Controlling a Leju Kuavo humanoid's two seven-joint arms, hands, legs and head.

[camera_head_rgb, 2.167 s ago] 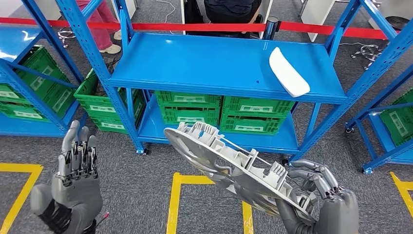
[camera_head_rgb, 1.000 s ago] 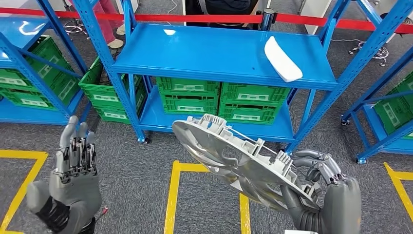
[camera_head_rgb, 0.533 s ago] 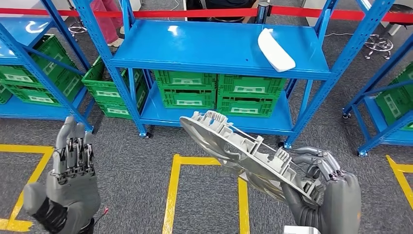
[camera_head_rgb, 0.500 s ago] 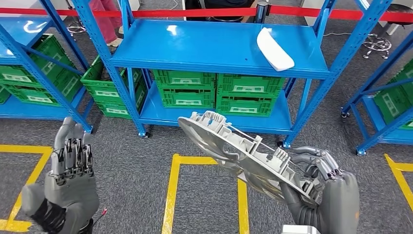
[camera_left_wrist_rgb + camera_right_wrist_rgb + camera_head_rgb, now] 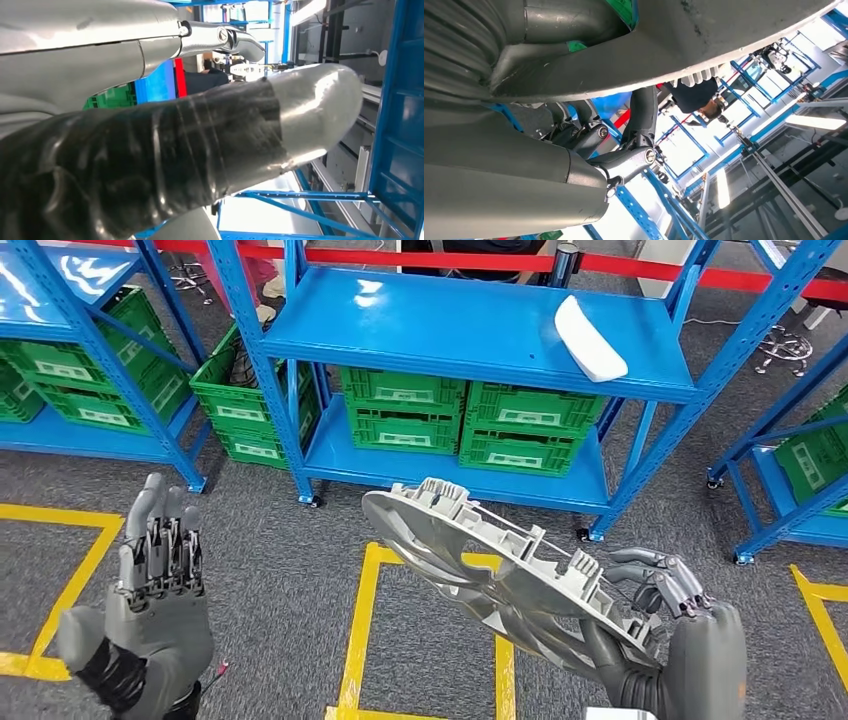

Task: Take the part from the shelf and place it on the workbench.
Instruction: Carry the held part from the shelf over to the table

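The part [image 5: 490, 570] is a large grey plastic disc with ribs and clips on its upper face, tilted over the floor in the head view. My right hand [image 5: 680, 640] grips its near right rim, fingers curled over the edge. In the right wrist view the grey part [image 5: 704, 40] lies close against my right hand [image 5: 524, 150]. My left hand [image 5: 155, 610] is raised at the lower left, fingers straight and together, holding nothing. My left hand [image 5: 150, 145] fills much of the left wrist view. A white curved part [image 5: 590, 338] lies on the blue shelf [image 5: 440, 330].
Green crates [image 5: 460, 425] sit on the lower shelf level, with more green crates [image 5: 90, 370] in the rack to the left. Yellow floor lines [image 5: 360, 630] mark the grey carpet. A red barrier tape [image 5: 420, 258] runs behind the racks, and a person's legs [image 5: 262, 270] stand beyond it.
The whole picture has shifted, so the camera has moved; the racks now sit a little further right and higher. The part stays in my right hand, and my left hand stays raised.
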